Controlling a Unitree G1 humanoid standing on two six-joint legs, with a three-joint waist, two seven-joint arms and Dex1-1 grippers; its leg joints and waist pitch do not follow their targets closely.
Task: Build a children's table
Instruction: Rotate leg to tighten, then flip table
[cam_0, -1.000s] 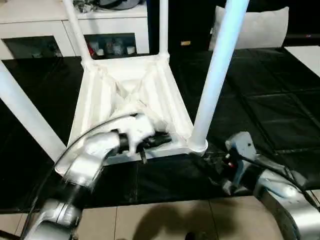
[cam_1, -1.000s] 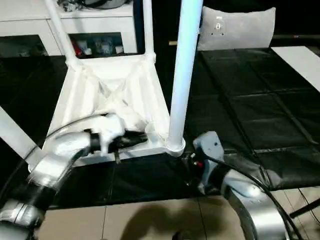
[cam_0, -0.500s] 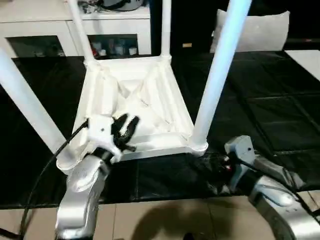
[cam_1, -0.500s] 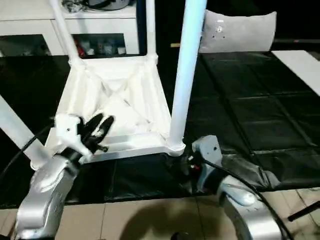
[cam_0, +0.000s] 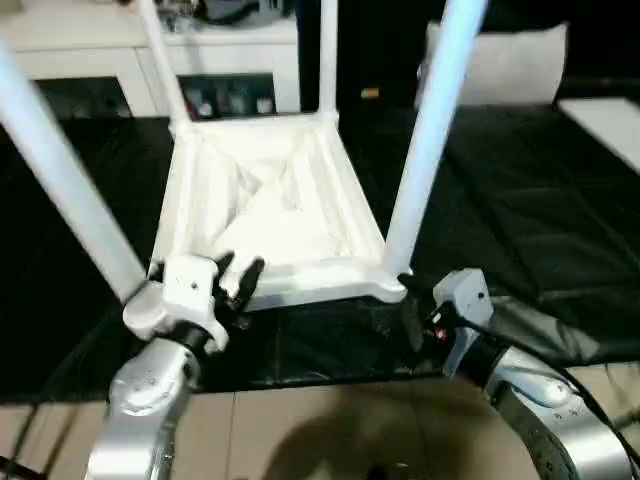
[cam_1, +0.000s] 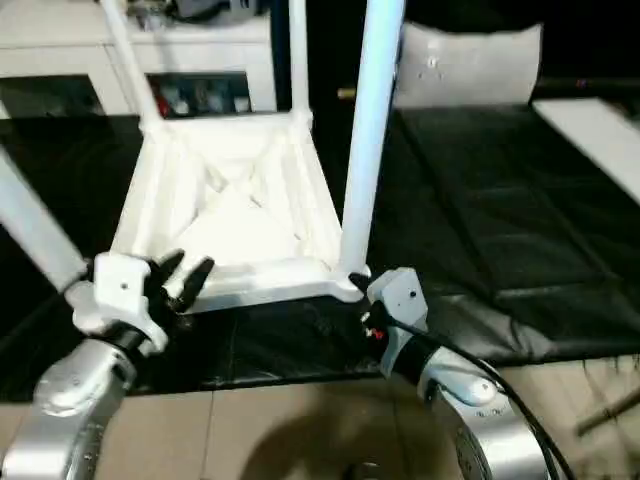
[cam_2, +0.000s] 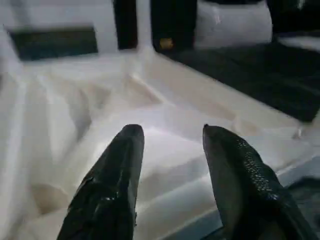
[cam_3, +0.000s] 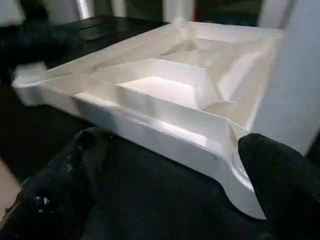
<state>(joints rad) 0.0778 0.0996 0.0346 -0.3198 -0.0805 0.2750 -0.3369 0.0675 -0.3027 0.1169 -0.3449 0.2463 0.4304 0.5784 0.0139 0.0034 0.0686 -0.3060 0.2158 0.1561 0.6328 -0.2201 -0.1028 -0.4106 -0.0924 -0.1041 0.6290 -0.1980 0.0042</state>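
Black padded mat over beige tiled floor; white cabinet behind, grey cushion beside it.

even, fairly bright indoor light falls from above. glare washes out the white table top, flattening its ribs. the black mat stays dim. head views are softly blurred; wrist views blur most up close.

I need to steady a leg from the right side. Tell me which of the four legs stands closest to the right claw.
The near right leg, rising from the tabletop corner just ahead of the right claw. The other three legs stand at the far corners and the near left corner.
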